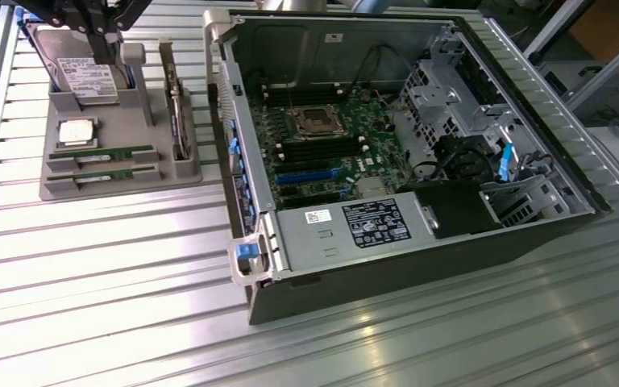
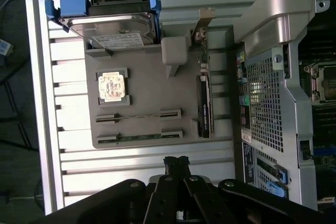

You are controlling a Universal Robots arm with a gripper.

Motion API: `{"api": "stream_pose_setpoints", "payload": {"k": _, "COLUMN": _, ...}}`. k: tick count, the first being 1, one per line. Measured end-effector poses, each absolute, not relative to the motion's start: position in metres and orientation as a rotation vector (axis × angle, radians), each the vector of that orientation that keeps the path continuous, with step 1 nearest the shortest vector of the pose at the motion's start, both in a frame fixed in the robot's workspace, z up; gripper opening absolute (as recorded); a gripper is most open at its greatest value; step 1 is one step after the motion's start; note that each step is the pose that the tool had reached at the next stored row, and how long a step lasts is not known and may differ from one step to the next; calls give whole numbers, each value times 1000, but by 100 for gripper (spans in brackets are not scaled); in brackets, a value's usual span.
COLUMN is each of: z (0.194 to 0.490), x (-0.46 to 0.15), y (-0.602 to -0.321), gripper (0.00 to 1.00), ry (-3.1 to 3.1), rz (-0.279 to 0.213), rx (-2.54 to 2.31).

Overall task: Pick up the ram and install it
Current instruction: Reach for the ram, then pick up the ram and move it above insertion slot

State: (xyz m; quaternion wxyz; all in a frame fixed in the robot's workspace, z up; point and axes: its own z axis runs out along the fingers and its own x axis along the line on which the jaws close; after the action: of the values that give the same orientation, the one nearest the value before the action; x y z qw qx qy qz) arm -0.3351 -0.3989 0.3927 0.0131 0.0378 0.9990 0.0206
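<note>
Two ram sticks lie edge-up in slots of a grey holder: one ram and a second ram beside it. Both are thin green strips. My gripper hangs high over the holder's hard-drive end in the exterior view, apart from both sticks. Its black fingers are pressed together with nothing between them. The open computer case stands to the exterior view's right of the holder, its motherboard memory slots uncovered.
The holder also carries a hard drive, a square silver processor and an upright card with a bracket. The case wall rises beside the holder. Ribbed metal table all around.
</note>
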Motion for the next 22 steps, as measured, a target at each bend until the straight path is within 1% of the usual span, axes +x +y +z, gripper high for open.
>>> {"api": "stream_pose_setpoints", "payload": {"k": 9, "z": 393, "x": -348, "y": -399, "gripper": 11, "ry": 3113, "rz": 63, "rx": 118}}
{"api": "stream_pose_setpoints", "payload": {"k": 22, "z": 393, "x": -348, "y": -399, "gripper": 11, "ry": 3113, "rz": 64, "rx": 106}}
